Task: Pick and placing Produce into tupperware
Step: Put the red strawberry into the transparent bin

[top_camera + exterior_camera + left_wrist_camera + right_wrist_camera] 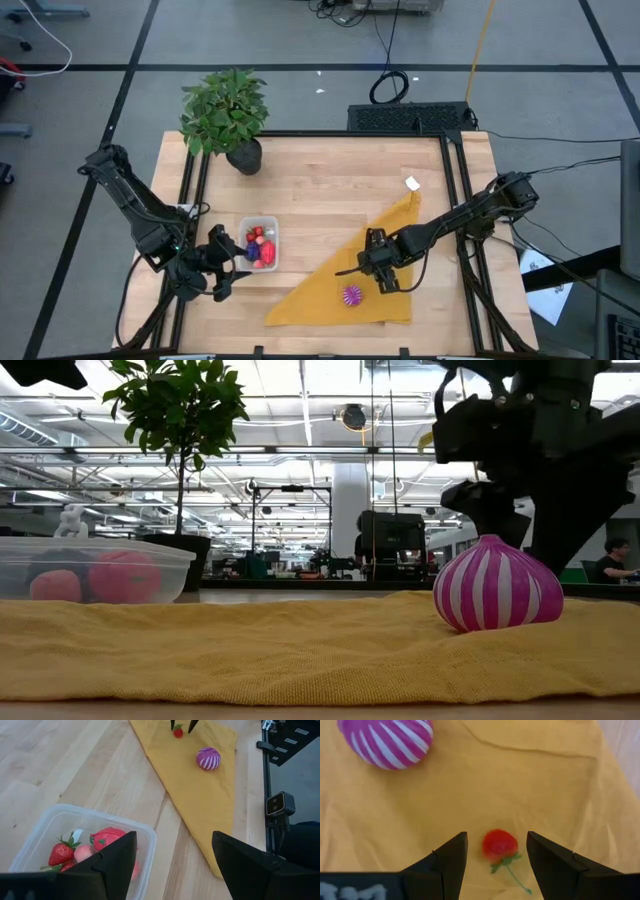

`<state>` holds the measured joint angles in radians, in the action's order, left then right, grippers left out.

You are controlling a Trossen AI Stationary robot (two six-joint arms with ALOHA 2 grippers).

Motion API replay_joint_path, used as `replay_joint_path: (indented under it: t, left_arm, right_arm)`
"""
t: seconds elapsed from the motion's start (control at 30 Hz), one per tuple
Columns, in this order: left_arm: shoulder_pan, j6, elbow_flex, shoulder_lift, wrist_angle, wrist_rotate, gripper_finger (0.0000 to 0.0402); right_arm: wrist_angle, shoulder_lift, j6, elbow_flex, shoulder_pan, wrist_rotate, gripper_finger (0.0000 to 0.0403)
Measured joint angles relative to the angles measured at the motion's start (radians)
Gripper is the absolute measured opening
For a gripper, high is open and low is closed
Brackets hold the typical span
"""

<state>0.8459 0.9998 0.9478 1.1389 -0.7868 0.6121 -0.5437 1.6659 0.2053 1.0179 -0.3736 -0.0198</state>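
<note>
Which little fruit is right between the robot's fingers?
The tiny red strawberry-like fruit with a green stem, lying on the yellow cloth between the right gripper's open fingers. The striped magenta ball lies farther off; the other fruits sit in the clear box.

One tupperware [259, 243], one cloth [375, 275], one plant [225, 110], two arms.

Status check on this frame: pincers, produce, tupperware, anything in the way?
Right pincer open, straddling small red fruit on yellow cloth. Left pincer open beside tupperware, part-filled. Striped magenta ball on cloth. Nothing blocking.
</note>
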Motion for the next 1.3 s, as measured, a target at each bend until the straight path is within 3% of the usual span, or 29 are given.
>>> replay_joint_path:
  t: [0.63, 0.97, 1.3]
  left_arm:
    - [0.0, -0.002, 0.0, 0.0, 0.003, -0.008, 0.0264]
    - [0.0, -0.004, 0.0, 0.0, 0.003, -0.008, 0.0264]
    - [0.0, -0.004, 0.0, 0.0, 0.003, -0.008, 0.0264]
  right_arm:
    - [0.021, 0.081, -0.016, 0.002, 0.014, 0.049, 0.0195]
    - [0.014, 0.073, -0.014, 0.0, 0.014, 0.051, 0.0151]
    - [0.015, 0.05, -0.005, -0.001, 0.014, 0.052, 0.0146]
